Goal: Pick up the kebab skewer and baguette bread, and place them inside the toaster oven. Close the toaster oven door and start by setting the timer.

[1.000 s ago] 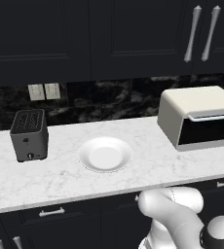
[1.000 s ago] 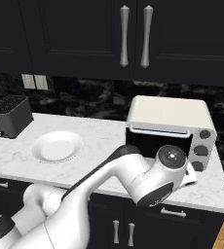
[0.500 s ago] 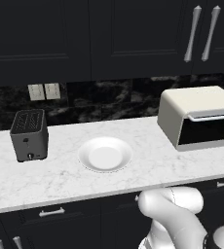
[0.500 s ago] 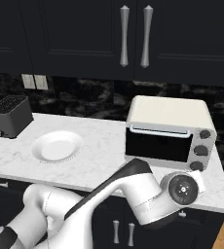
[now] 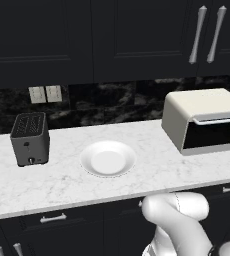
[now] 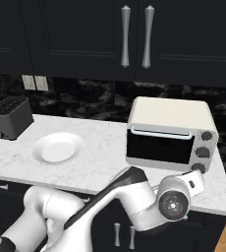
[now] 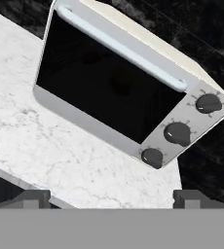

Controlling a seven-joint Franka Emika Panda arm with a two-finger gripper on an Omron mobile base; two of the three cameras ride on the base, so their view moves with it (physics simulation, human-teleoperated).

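Observation:
The cream toaster oven stands at the right end of the marble counter. Its dark glass toaster oven door is shut, with the silver bar handle along its top edge. Three dark knobs sit in a column beside the door. My gripper is open and holds nothing, its fingertips wide apart, low in front of the counter edge and facing the oven. The kebab skewer and the baguette bread are out of view.
A white plate lies mid-counter with nothing visible on it. A dark grey slot toaster stands at the left. Black cabinets hang above, and drawers with silver pulls run below.
The arm's wrist has dropped lower in front of the counter edge, sinking in the right base view. The oven, plate and toaster have not moved.

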